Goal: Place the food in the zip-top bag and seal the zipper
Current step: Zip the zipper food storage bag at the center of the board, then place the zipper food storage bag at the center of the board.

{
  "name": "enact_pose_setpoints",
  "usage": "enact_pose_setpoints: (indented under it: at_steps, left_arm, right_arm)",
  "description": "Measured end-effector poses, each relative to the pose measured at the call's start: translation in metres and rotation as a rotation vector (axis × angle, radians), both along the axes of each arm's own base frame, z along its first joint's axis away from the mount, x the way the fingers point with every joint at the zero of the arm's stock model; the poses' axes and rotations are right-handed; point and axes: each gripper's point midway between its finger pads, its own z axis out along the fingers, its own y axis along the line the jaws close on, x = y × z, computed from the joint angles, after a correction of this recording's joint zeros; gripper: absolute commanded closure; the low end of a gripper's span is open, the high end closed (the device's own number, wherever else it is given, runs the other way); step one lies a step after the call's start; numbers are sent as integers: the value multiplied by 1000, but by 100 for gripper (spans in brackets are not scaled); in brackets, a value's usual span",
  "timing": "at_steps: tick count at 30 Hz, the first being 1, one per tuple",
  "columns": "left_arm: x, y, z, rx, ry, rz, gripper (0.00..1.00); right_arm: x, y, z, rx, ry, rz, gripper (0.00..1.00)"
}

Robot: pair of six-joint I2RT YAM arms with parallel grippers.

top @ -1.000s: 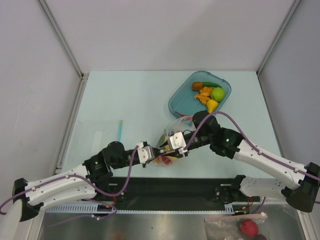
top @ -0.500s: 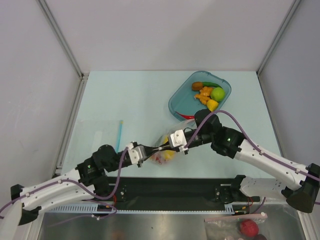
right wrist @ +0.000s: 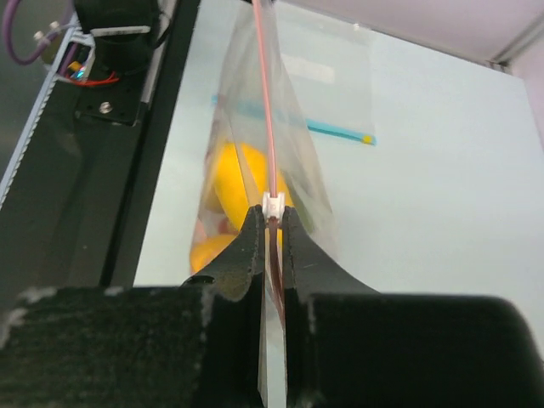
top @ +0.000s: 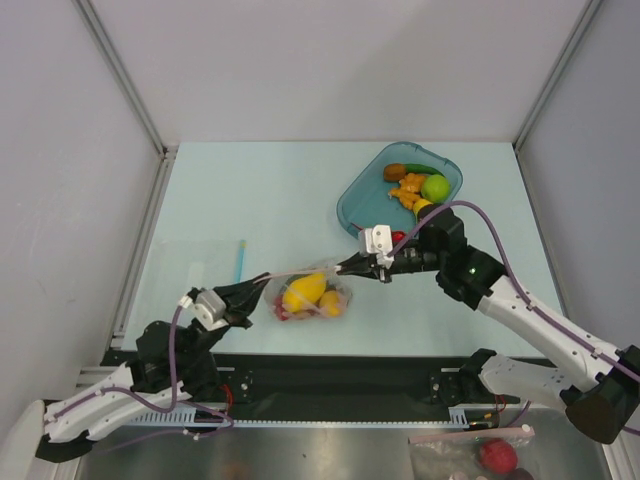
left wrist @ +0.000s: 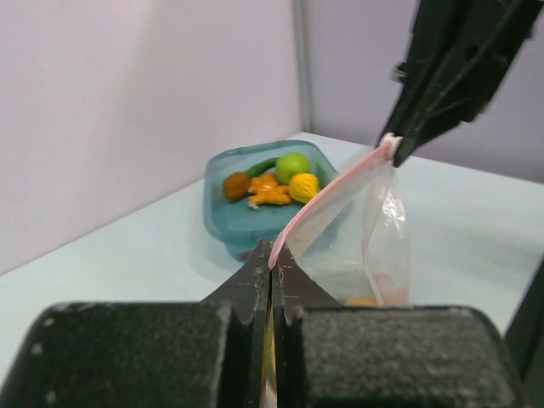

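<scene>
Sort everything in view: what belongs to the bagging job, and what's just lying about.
Job: clear crinkly zip-top bag; its thin pink zipper strip; yellow toy lemon inside; glossy toy fruits and vegetables in the teal plastic tray.
Lying about: empty clear bag with a light-blue zipper; another clear bag holding a red ball.

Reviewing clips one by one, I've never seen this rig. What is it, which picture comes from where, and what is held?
Two robot arms are bolted at the near edge of a table. One picture looks down from above; the other two come from cameras on each wrist. The left hand and right hand are each shut on one end of the pink zipper of a clear bag, holding it taut. Yellow and red toy food sits inside. On the table lie a teal tray holding more food and an empty clear bag with a blue zipper.
</scene>
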Motion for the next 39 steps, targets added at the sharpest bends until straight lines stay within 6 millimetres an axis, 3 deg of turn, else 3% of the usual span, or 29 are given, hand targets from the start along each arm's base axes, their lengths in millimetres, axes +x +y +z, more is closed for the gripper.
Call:
enact_pose_setpoints:
  at_steps: [6, 14, 30, 39]
  left_arm:
    - [18, 30, 0, -83, 53, 168, 100]
    - [27, 43, -5, -100, 88, 257, 100]
    - [23, 33, -8, -81, 79, 211, 100]
    - [52, -11, -36, 94, 150, 239, 100]
  right_arm:
    - [21, -23, -4, 30, 55, -136, 100]
    - [43, -54, -13, 53, 114, -318, 100]
    - [43, -73, -11, 124, 144, -444, 100]
    - [79, -113, -7, 234, 162, -772, 100]
